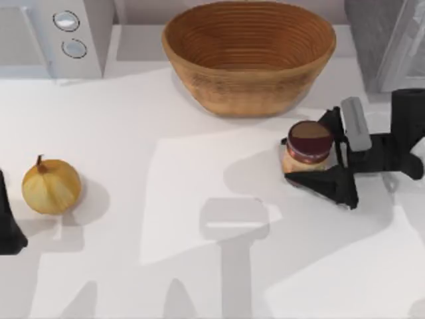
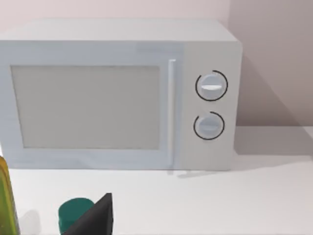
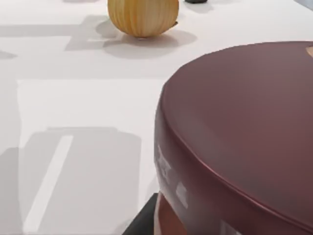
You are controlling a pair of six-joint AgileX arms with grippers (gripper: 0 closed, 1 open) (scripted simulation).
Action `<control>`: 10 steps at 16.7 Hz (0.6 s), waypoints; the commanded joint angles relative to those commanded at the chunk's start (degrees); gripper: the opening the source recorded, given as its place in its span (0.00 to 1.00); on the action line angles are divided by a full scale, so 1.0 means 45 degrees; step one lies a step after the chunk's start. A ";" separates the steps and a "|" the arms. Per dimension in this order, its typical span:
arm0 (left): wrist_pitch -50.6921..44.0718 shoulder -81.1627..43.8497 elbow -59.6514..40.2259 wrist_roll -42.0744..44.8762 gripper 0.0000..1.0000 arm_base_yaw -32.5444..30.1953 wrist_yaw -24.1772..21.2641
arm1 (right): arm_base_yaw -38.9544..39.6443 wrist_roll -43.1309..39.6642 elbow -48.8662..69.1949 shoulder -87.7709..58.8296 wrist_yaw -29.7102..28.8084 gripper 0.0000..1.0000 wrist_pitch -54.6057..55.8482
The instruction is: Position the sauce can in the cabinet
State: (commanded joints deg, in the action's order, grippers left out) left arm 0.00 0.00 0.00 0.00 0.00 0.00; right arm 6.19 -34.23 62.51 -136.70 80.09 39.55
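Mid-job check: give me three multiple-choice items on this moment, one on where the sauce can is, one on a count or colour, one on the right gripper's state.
1. Where does the sauce can stand?
A. inside the wicker basket
B. on the table, right of centre, in front of the basket
C. beside the onion

2. How many round knobs does the microwave have?
A. one
B. two
C. four

3. How does the right gripper stand?
A. fingers on either side of the can
B. holding the onion
C. inside the cabinet

Answers:
1 B, the top view shows the can upright on the white table, near the wicker basket, far from the onion.
2 B, two dials are stacked beside the door.
3 A, dark fingers flank the can; the left gripper sits at the table's left edge.
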 joint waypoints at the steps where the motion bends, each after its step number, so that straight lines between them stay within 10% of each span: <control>1: 0.0000 0.0000 0.0000 0.0000 1.00 0.0000 0.0000 | 0.0000 0.0000 0.0000 0.0000 0.0000 0.02 0.0000; 10: 0.0000 0.0000 0.0000 0.0000 1.00 0.0000 0.0000 | -0.0048 0.0013 -0.0001 -0.0013 0.0003 0.00 -0.0007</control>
State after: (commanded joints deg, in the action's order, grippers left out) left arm 0.00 0.00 0.00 0.00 0.00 0.00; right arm 5.98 -34.17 62.51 -136.76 80.10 39.52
